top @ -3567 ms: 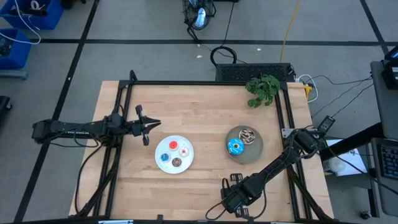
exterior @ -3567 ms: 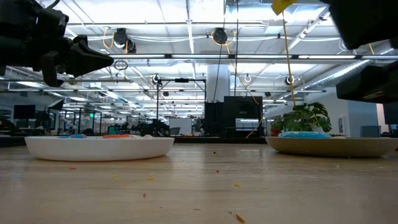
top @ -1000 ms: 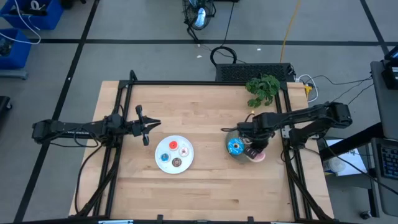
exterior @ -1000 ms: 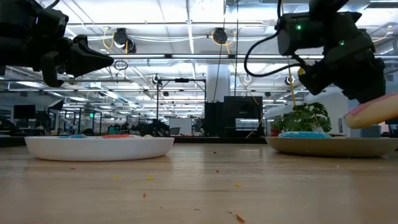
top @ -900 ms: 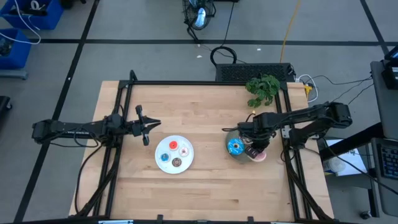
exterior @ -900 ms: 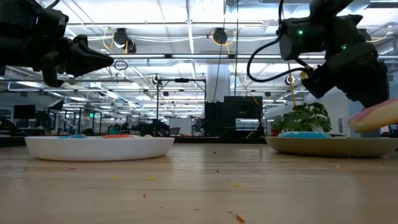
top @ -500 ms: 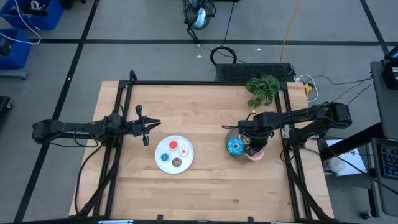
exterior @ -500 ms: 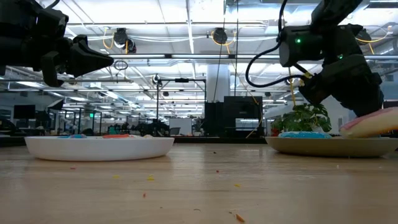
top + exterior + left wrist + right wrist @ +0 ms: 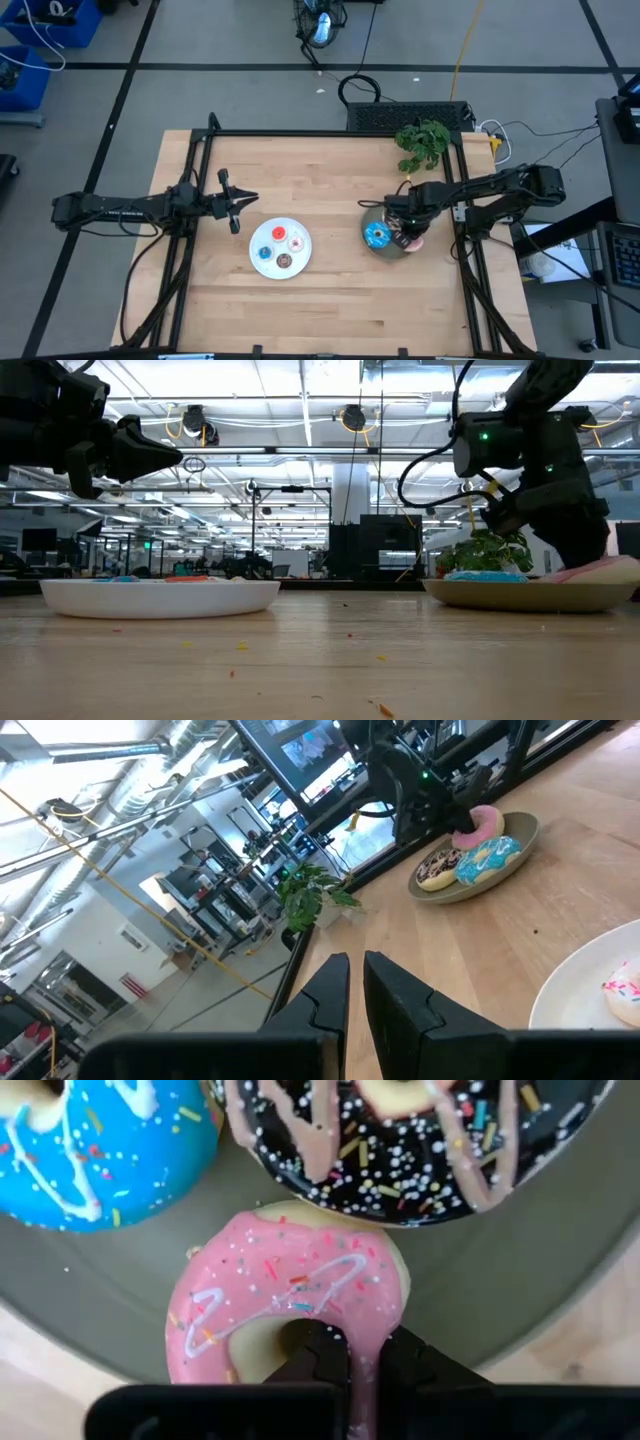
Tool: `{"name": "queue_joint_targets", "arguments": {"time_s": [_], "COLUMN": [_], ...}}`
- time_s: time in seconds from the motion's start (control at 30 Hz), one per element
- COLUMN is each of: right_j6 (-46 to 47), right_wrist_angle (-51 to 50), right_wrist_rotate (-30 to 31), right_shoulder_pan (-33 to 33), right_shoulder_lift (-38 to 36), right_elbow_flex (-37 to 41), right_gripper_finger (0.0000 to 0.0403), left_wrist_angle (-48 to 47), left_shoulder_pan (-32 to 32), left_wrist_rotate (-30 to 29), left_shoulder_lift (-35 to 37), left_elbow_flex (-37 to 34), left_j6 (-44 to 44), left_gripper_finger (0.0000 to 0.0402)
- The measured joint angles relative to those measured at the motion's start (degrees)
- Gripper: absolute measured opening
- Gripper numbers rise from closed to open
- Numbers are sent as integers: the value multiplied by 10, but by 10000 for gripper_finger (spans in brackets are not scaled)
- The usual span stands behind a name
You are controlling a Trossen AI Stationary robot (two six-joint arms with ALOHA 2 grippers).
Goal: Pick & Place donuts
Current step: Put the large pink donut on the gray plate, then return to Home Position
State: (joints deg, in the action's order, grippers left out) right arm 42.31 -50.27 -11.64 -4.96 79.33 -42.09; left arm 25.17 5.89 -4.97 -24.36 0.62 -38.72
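Our right gripper (image 9: 350,1355) is clamped on the pink donut (image 9: 290,1300), one finger through its hole and the other outside the ring, and we hold it low over the near edge of the grey plate (image 9: 480,1280). The low view shows the pink donut touching the plate's rim, tilted, at the plate's right end. Just beyond it on the same plate lie the blue donut (image 9: 95,1140) and the brown sprinkled donut (image 9: 420,1150), side by side and touching. From above, our right gripper (image 9: 405,232) sits over the plate's right half, with the blue donut (image 9: 377,236) clear to its left; the arm reaches in from the table's right edge.

Our left gripper (image 9: 243,200) hangs in the air off the upper left of the white plate (image 9: 262,262), fingers (image 9: 335,990) drawn together with only a thin gap and nothing between them. On that white plate rest the four tiny donuts: red (image 9: 278,235), blue (image 9: 265,252), pink-white (image 9: 296,242) and brown (image 9: 285,261). The two plates are well apart on the wooden table (image 9: 320,300). A green plant (image 9: 423,143) stands at the far right corner.
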Motion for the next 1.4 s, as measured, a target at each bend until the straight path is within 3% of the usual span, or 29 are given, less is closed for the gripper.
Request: {"name": "queue_joint_targets", "arguments": {"time_s": [0.33,1.0,1.17,1.4], "right_j6": [-52,-75,-78,-89], "right_wrist_angle": [39,28,25,-32], "right_wrist_rotate": [10,-5,-6,-21], "right_shoulder_pan": [-3,-9,-24,-26], "right_shoulder_lift": [0,0,0,0], "right_elbow_flex": [0,-13,-23,-59], "right_gripper_finger": [34,267,287,280], "left_wrist_angle": [0,0,0,0], "left_shoulder_pan": [0,0,0,0], "left_wrist_rotate": [0,0,0,0], "left_shoulder_lift": [0,0,0,0], "left_elbow_flex": [0,0,0,0], "left_j6": [0,0,0,0], "left_gripper_finger": [42,42,42,42]}}
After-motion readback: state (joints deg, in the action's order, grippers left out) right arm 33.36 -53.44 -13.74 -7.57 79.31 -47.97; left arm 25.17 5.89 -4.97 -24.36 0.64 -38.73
